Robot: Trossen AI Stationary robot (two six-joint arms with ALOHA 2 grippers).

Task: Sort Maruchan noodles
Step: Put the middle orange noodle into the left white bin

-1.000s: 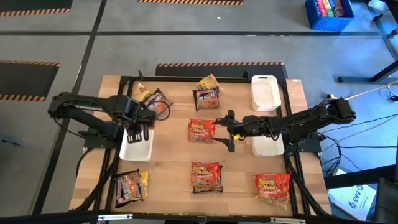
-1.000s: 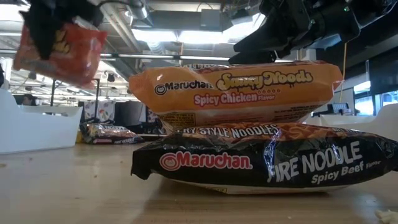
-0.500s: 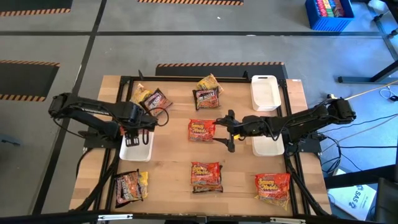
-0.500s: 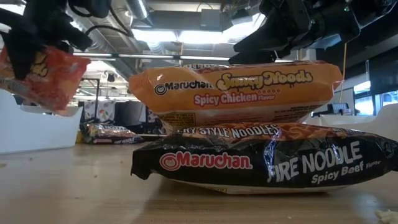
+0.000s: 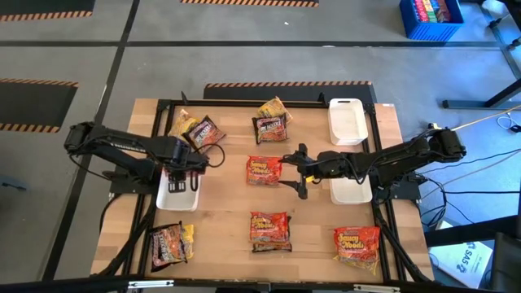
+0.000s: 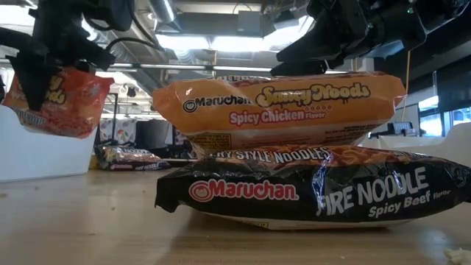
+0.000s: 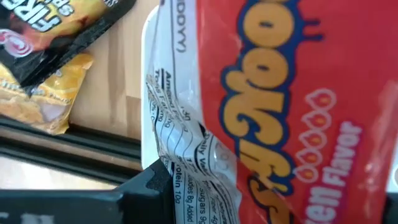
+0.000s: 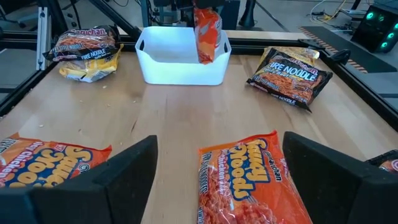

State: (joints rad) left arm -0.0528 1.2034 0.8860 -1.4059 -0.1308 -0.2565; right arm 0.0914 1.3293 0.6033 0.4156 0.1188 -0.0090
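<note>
Gripping red packet (image 8: 207, 34) over white tray (image 8: 180, 65), left pincer (image 5: 182, 169); right pincer (image 5: 295, 172) agape, empty.

Lighting: even, bright, diffuse throughout; it is supplied from overhead, ceiling light panels (image 6: 221, 40) being seen blown out to white in the low view.

Shadows: only soft, short shadows are cast on the wooden table (image 5: 224, 203) in the high view; no hard edges are noted.

Glare: sheen is carried on the crinkled film of the dark packet (image 6: 316, 193) in the low view, and pale highlights on the white tray (image 8: 181, 56) in the right wrist view.

Focus: the red-orange packet (image 7: 292, 106) is rendered soft and oversized in the left wrist view, being very close to the lens; the room behind the table in the low view is slightly soft.

Distortion: slight bowing of the table frame is seen towards the edges of the right wrist view.
</note>
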